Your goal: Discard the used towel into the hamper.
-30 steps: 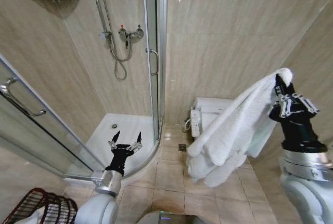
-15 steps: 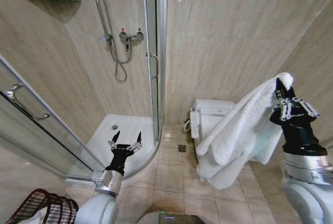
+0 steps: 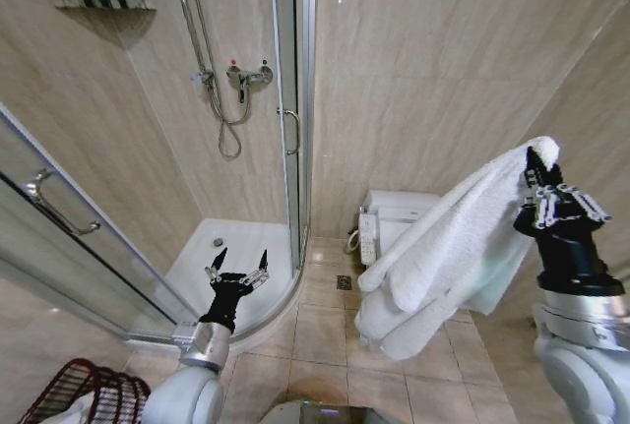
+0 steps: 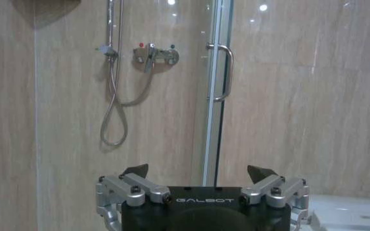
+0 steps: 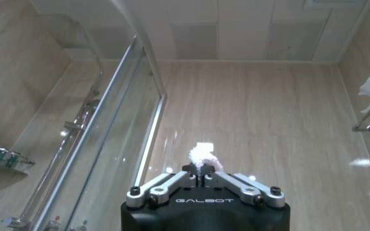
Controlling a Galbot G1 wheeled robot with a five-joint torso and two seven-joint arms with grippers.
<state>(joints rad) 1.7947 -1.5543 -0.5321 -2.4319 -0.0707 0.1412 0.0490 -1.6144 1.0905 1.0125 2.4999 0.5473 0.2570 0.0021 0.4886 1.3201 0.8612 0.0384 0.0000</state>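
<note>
Towel (image 3: 448,247), white terry cloth, hangs in the air from the right hand (image 3: 539,180), which is raised high at the robot's right side. The hand is clamped on one bunched edge of the cloth; in the right wrist view its fingers meet with a small tuft of towel (image 5: 202,155) pinched between the tips. From this hold the cloth drapes down and toward the robot's middle in thick doubled folds, its lowest lobes well below the hand and clear of the tiled floor (image 3: 325,326), in front of the toilet (image 3: 399,215).

Handling, as judged: the towel is soft and limp, fairly light but bulky. It will swing and trail under the hand when carried, and it may snag on a wire rim. A grip on a gathered edge or corner, as here, is sound; a deeper bite into a fold would slip less.

Left hand (image 3: 236,275) is parked low, pointing toward the shower enclosure (image 3: 246,247), its fingers spread and empty.

Hamper (image 3: 84,393), a dark reddish wire basket, stands on the floor beside the left forearm on the robot's left, well apart from the towel.
</note>
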